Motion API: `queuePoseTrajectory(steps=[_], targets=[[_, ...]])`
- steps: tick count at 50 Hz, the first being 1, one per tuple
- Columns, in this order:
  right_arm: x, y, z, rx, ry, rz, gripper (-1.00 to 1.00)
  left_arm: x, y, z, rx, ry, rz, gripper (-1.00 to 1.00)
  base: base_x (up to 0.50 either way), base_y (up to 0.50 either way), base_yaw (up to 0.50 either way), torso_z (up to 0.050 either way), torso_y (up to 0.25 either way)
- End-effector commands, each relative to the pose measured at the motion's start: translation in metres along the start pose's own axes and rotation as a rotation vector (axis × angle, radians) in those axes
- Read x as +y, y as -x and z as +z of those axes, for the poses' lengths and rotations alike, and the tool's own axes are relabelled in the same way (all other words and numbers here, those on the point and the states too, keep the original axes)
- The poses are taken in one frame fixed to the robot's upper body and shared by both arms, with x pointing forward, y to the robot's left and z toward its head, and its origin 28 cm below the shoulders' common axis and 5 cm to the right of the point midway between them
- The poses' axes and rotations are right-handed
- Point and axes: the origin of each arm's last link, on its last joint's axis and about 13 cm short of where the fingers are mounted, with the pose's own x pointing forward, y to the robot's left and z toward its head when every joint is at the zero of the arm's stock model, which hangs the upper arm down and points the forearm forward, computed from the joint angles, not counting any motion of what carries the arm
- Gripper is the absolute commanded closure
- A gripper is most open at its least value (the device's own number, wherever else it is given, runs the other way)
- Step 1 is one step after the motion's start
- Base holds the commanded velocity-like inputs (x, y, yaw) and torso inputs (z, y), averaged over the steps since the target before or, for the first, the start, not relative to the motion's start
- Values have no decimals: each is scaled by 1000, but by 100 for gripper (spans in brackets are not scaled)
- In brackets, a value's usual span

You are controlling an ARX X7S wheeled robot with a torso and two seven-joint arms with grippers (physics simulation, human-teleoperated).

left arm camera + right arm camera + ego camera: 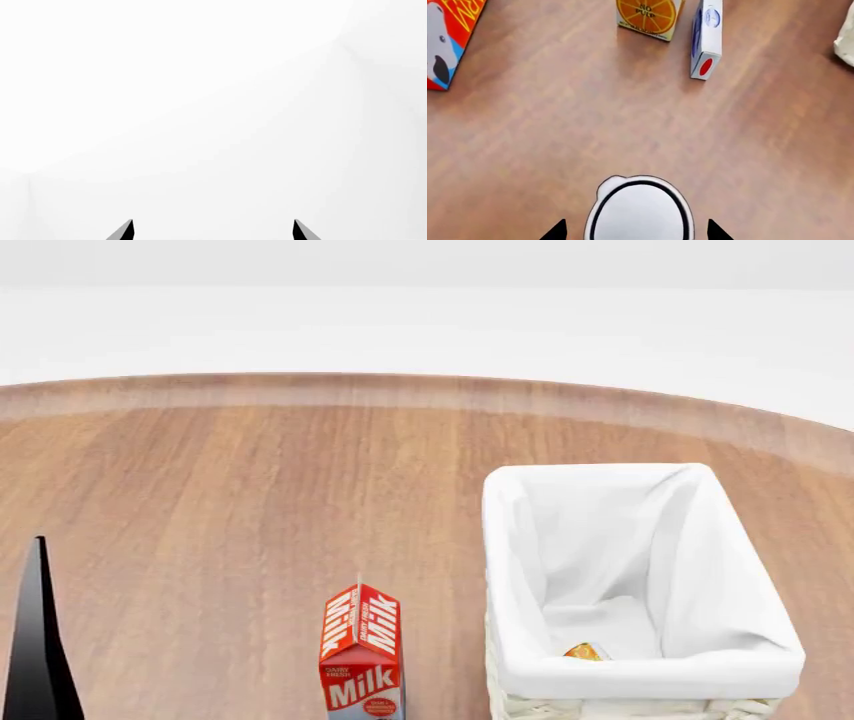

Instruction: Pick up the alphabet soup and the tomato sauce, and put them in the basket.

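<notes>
A small can with a silver top [639, 210] stands upright on the wooden table, its label hidden from above. My right gripper [636, 226] is open, with a fingertip on each side of the can and a gap between each tip and the can. The cream-white basket [654, 672] with its white liner stands at the right in the head view. A small orange-yellow patch [583, 651] shows at its bottom. My left gripper [213, 223] is open and empty, facing plain white. One of its black fingers [38, 640] shows at the head view's left edge.
A red milk carton [362, 655] stands left of the basket. In the right wrist view an orange juice carton [647, 17], a white-and-blue box [706, 40] and a red-orange carton [447, 35] stand beyond the can. A white edge [846, 40] shows at the side.
</notes>
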Motion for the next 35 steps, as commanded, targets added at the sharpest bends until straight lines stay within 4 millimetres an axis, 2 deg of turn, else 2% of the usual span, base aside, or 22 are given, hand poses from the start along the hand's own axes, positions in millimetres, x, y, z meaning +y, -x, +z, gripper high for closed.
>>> queuePoseTrajectory(steps=[1,35], targets=[[0,-6,-4,9,-12,4,-100,0,0,0,2,1,1,-100,0,0,0,0,0],[1,-17,-13,26,-30,11,-100,-1,0,0,2,4,-4,-100,0,0,0,0,0]])
